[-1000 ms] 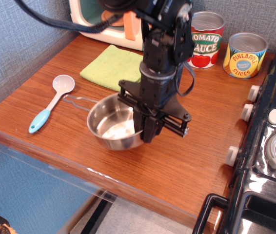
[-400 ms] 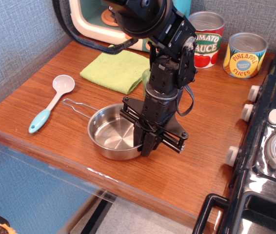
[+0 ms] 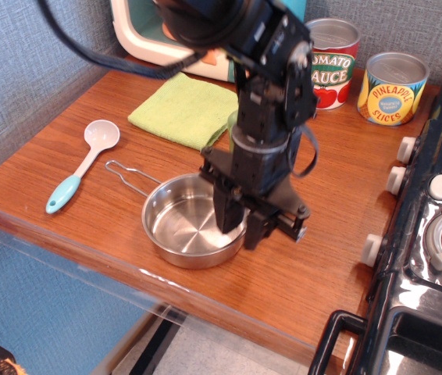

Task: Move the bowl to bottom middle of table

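Your pincer (image 3: 240, 230) is letting go of the bowl (image 3: 192, 232) at its right rim and has slid it nearer the worktop (image 3: 65, 168) front edge than a moment ago; it looks about placed, so release is under way.

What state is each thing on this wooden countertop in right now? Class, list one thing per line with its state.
bowl: upright, empty, near the table's front edge, wire handle pointing back-left.
end effector: lowered at the bowl's right rim; opening to let go of it.
ladle: lying flat, cup facing up.
green cloth: folded, lying flat.
tomato sauce can: upright, lid closed.
pineapple can: upright, lid closed.
table: bears all of these.
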You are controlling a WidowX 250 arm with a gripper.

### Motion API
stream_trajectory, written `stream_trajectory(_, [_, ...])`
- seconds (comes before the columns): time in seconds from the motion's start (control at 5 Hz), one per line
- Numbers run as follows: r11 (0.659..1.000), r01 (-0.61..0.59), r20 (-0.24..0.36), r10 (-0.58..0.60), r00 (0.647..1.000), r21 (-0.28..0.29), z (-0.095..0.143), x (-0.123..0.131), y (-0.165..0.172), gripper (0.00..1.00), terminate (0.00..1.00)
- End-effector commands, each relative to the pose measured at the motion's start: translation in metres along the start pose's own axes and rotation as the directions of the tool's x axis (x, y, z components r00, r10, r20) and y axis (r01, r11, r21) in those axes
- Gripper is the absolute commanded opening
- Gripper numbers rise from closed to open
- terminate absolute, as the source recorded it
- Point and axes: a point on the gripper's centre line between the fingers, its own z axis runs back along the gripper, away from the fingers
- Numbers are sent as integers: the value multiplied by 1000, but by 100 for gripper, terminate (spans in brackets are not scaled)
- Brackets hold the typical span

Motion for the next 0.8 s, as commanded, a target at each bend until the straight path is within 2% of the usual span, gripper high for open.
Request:
stream_trajectory(0.0, [999,-20,156,15,988,31,52,24,21,100,0])
stream_trajectory(0.2, [999,-51,109,51,993,5,42,33,31,100,0])
stream_trajectory(0.6, [992,-107,-9,107,994,-64,20,29,31,100,0])
